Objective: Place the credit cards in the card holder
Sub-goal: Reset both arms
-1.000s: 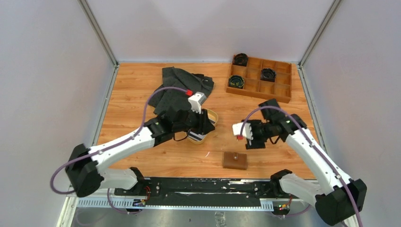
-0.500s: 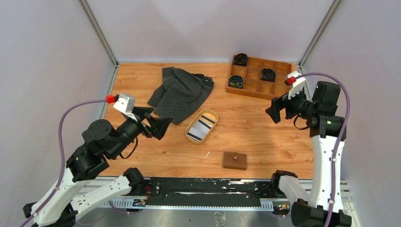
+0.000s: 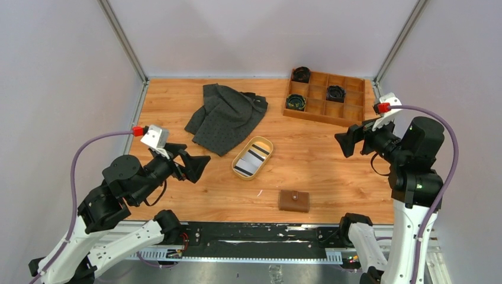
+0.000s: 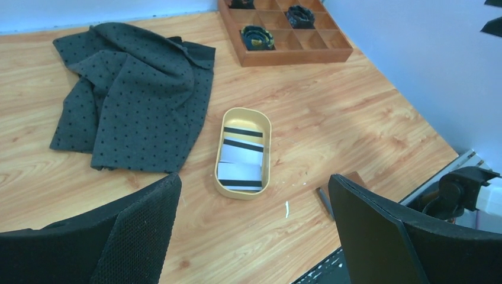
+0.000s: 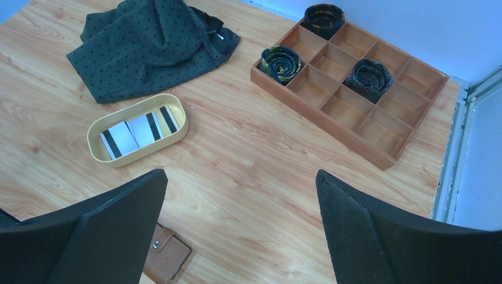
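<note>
Card holder (image 3: 294, 200) closed, brown, snap button facing up, flat on the wooden table (image 3: 314, 160) close to the front edge and a little right of centre, touching no other object. Left gripper (image 3: 198, 167) raised over the left side of the table, jaws spread wide, gripping nothing. Right gripper (image 3: 342, 145) lifted over the right side, jaws likewise spread wide and empty. Both well apart from the card holder. Farther back, near mid-table, credit cards (image 3: 251, 161) lying overlapped inside the oval tan tray (image 4: 245, 111), pale faces with dark stripes showing. Beyond the tray to the left, dark dotted cloth (image 3: 228, 115) crumpled on the wood, its near edge just beside the tray's far end. At the far right corner, wooden compartment box (image 3: 349, 118), three dark coiled rolls (image 3: 295, 102) inside, each in a separate compartment.
</note>
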Available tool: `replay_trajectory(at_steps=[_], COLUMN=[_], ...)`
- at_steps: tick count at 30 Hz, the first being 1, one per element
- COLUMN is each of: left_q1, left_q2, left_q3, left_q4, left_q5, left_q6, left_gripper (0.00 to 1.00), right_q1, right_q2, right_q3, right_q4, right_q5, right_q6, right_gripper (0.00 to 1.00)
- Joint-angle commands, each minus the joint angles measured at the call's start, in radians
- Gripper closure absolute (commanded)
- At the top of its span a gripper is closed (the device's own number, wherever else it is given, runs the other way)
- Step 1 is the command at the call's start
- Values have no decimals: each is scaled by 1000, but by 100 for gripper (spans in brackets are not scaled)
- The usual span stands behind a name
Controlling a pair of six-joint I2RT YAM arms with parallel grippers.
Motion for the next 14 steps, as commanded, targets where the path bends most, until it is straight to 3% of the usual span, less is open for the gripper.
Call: replay_trajectory(at_steps=[1,14], left_q1=[7,7], left_q2=[-9,-10], left_q3=[-22,-56], left_q4=[-19,-18], left_q5=[29,28], left_q6=[-16,-28], left_gripper=[0,0], right_q1=[-15,-16], right_q2=[-19,50], right_q3=[-16,-46], right_q4=[29,70], right_q5=[35,15], right_q6=[62,64], right_gripper=[0,0])
